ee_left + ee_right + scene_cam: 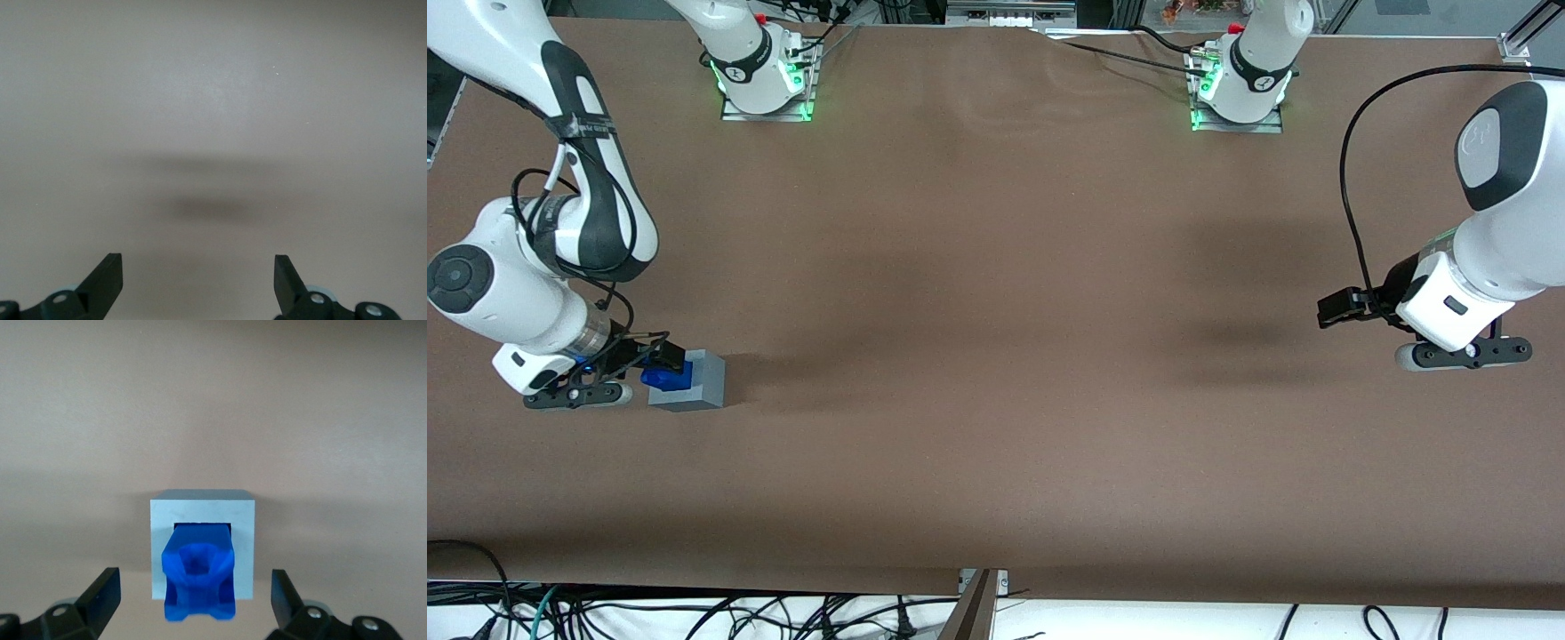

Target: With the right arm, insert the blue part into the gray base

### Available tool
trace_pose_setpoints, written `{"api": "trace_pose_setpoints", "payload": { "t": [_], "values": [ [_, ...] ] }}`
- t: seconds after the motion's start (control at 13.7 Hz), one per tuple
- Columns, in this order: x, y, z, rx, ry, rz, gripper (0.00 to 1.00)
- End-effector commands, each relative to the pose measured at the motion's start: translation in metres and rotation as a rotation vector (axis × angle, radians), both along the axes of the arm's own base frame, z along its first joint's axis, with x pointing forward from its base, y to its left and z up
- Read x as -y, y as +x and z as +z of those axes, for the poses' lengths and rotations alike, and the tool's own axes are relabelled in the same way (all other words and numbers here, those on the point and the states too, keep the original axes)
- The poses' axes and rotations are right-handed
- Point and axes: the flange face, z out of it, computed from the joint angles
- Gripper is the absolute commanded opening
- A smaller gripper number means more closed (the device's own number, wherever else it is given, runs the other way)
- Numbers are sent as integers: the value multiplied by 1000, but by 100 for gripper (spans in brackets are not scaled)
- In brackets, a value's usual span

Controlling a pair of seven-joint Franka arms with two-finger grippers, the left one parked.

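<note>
The gray base [203, 520] is a light-gray cube standing on the brown table toward the working arm's end [694, 384]. The blue part [198, 577] sits with one end in the base's square socket, and its lumpy body sticks out toward my wrist camera. In the front view the blue part [665, 378] shows at the cube's edge, just under my hand. My right gripper [193, 587] hangs over the pair [655, 360] and is open. One black finger [101, 590] stands on each side of the blue part, well clear of it.
The brown table [996, 338] stretches wide toward the parked arm's end. Both arm bases [763, 76] are bolted at the table edge farthest from the front camera. Cables [694, 613] lie off the nearest edge.
</note>
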Motion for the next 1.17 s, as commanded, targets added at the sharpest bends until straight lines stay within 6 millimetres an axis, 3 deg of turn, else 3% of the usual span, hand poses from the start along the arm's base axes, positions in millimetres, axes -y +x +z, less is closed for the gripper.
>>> {"api": "trace_pose_setpoints", "payload": {
  "t": [0.0,0.29,0.51,0.59,1.1],
  "values": [
    [-11,-9,58,-33,-1,4,100],
    [-16,-55,180,-65,-16,14,100],
    [-25,-76,255,-122,-15,12,100],
    [-25,-78,262,-121,-10,12,100],
    [-31,-78,262,-124,37,44,100]
  ]
}}
